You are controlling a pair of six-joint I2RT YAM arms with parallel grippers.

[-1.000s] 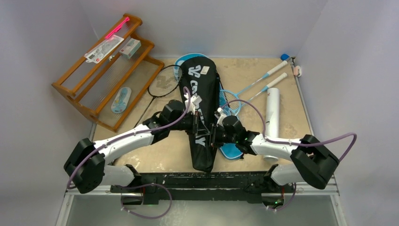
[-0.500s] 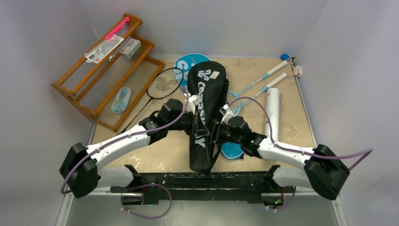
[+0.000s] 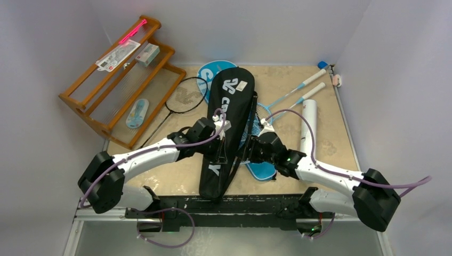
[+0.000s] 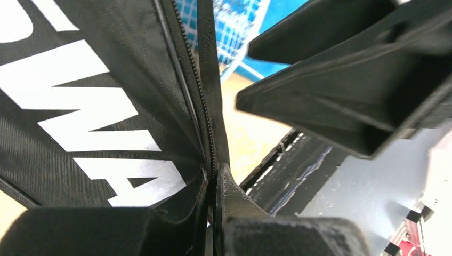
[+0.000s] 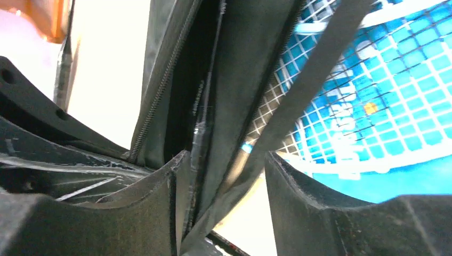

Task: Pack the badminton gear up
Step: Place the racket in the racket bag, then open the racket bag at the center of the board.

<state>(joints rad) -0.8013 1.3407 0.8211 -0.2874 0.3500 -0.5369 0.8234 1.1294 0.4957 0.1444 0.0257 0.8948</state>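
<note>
The black CROSSWAY cover (image 3: 230,106) lies slanted down the middle of the table. My left gripper (image 3: 223,145) is shut on its zipper edge (image 4: 205,128), the seam pinched at the fingertips of the left gripper (image 4: 215,184). My right gripper (image 3: 247,152) stands open beside the cover's right side. In the right wrist view the cover's edge (image 5: 234,80) and a black strap (image 5: 312,88) pass between the jaws of the right gripper (image 5: 226,178). The blue cover (image 3: 261,170) lies underneath. Light-blue rackets (image 3: 298,90), a black racket (image 3: 184,96) and the white tube (image 3: 308,125) lie around it.
A wooden rack (image 3: 114,88) with small packaged items and a pink stick (image 3: 132,32) stands at the back left. A small blue object (image 3: 322,64) and a small pale one (image 3: 337,80) sit in the back right corner. White walls close in the table on three sides.
My right gripper has opened and let go of the cover's edge. The left arm has swung the cover's near end to the left, uncovering more of the light-blue racket.
</note>
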